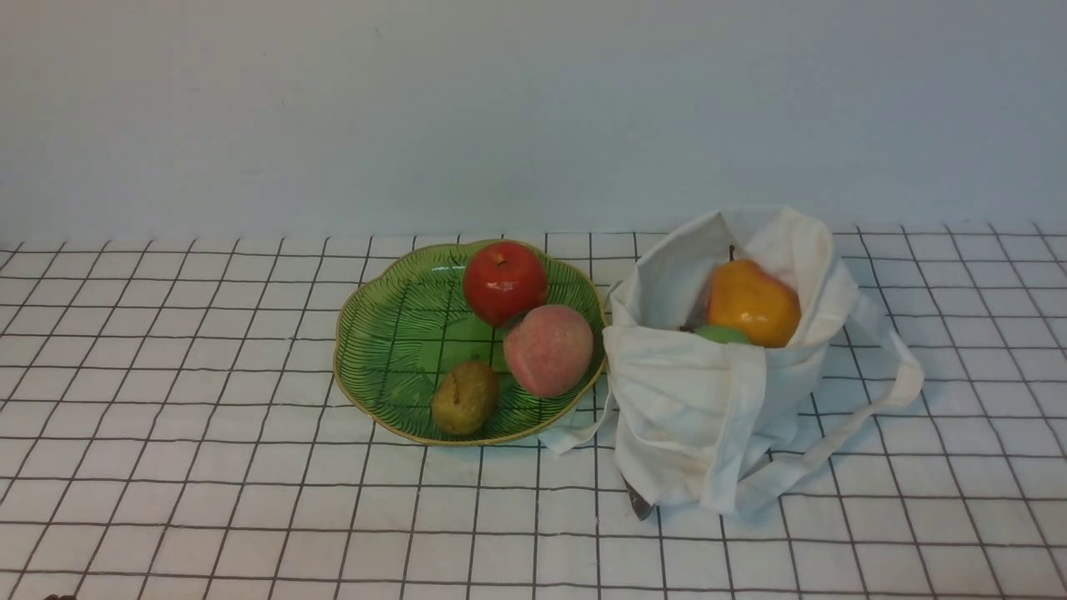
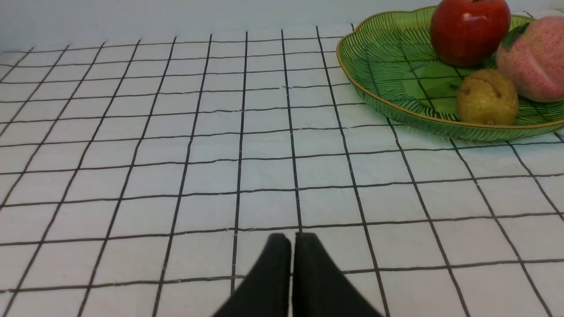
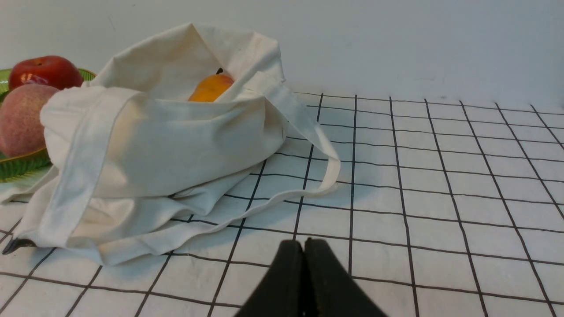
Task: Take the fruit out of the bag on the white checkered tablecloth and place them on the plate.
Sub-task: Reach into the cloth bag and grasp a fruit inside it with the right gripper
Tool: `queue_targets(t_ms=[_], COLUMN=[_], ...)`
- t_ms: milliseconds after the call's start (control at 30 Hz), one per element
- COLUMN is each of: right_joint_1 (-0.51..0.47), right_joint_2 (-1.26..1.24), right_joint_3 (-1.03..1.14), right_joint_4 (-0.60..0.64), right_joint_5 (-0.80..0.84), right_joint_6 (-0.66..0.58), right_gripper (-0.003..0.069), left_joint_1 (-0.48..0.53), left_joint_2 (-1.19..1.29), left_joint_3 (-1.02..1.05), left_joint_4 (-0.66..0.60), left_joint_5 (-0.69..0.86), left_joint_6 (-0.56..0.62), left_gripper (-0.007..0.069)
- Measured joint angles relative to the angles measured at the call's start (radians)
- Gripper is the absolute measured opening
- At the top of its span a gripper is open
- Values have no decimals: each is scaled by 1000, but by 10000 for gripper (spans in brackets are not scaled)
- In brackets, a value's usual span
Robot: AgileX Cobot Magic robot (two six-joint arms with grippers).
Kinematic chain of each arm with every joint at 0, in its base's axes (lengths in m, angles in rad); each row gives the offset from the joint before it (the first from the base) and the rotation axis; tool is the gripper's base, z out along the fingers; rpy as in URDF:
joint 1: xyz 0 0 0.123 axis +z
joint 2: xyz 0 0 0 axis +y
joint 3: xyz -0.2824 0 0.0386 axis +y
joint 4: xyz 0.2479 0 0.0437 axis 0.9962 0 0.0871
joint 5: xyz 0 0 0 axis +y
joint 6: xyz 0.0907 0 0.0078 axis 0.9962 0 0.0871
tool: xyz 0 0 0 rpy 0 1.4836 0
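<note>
An off-white cloth bag (image 1: 692, 400) stands slumped and open-mouthed on the white checkered tablecloth (image 1: 208, 417), right of the green plate (image 1: 375, 333). Inside the bag lies an orange-yellow pear-shaped fruit (image 1: 753, 304) with a light-green round fruit (image 1: 723, 335) half hidden beside it. In the right wrist view only the orange fruit (image 3: 210, 87) peeks over the rim of the bag (image 3: 167, 136). My right gripper (image 3: 304, 246) is shut and empty, low over the cloth, short of the bag. My left gripper (image 2: 291, 240) is shut and empty, well short of the plate (image 2: 387, 66). Neither arm shows in the front view.
The plate holds a red apple (image 1: 504, 282), a pink peach (image 1: 548, 350) and a small brownish-yellow fruit (image 1: 464, 397). A bag strap (image 1: 900, 375) loops out over the cloth on the bag's right. A pale wall stands behind the table.
</note>
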Motion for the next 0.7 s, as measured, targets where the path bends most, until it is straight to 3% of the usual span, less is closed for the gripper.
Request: queue_targets(t_ms=[400,467,500,600,700], right_joint_1=[0,0,0,0,0], right_joint_2=[0,0,0,0,0], right_joint_3=[0,2,3,4,4], right_joint_4=[21,128,253,460,543], right_joint_5=[-9,-22,-30,-63,-116], right_joint_6=[44,105,193,298,319], right_gripper=[-15,-15,-15,-15,-15], left_joint_1=[0,0,0,0,0], left_joint_2=[0,0,0,0,0], left_joint_3=[0,0,0,0,0], left_joint_4=[0,0,0,0,0], left_joint_5=[0,0,0,0,0], left_joint_6=[0,0,0,0,0], left_gripper=[-8,-8,-8,-8,-8])
